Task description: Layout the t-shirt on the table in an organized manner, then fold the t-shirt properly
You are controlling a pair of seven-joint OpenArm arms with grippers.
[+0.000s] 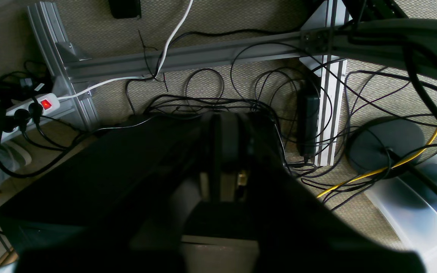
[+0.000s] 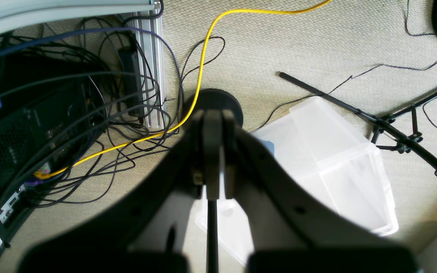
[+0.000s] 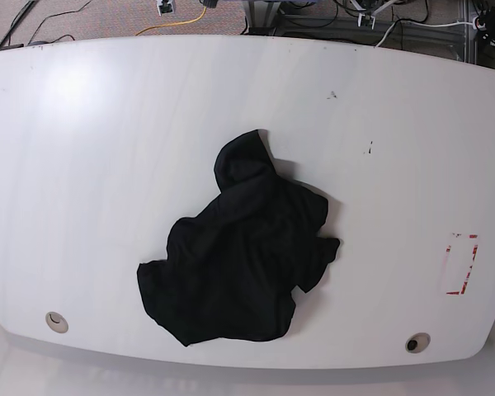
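The black t-shirt (image 3: 238,250) lies crumpled mid-table (image 3: 91,165), bare white top all around it, a red dashed rectangle (image 3: 459,264) near the right edge and two grommets (image 3: 56,321) along the near edge, while both wrist views show the left gripper (image 1: 224,167) and right gripper (image 2: 213,167) with jaws together over floor cables (image 1: 264,94)
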